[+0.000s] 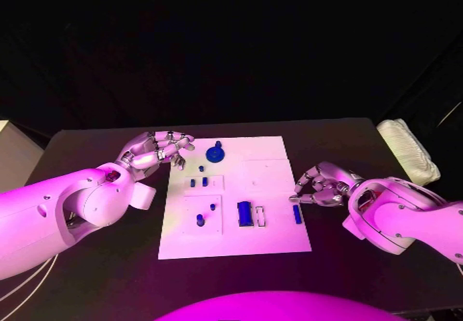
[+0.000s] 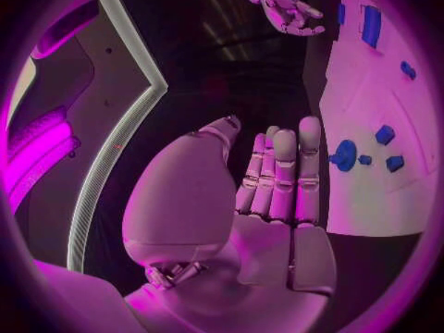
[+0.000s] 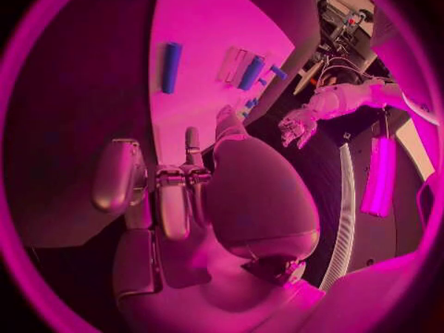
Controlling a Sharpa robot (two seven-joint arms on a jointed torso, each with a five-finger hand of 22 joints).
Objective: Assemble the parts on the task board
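Parts are lying scattered over the task board (image 1: 275,241), the white plate sitting at the centre of the black table (image 1: 96,144). Toward the board's 12 o'clock a round blue disc (image 1: 215,154) is resting, with a tiny blue piece (image 1: 201,168) just beside it at 7 o'clock. Two short pegs (image 1: 199,181) are standing in a square recess left of centre, and two more small pegs (image 1: 205,215) are standing in the recess below that. Near 5 o'clock a large blue block (image 1: 245,212) is lying beside a pale slotted piece (image 1: 259,215), and a slim blue bar (image 1: 297,213) is lying at the right edge.

Left hand (image 1: 159,150) is hovering at the board's 10 o'clock corner, fingers (image 2: 284,174) half bent, close together, holding nothing. Right hand (image 1: 323,185) is hanging just off the board's 3 o'clock edge, near the slim bar, fingers curled loosely and apart, gripping nothing.
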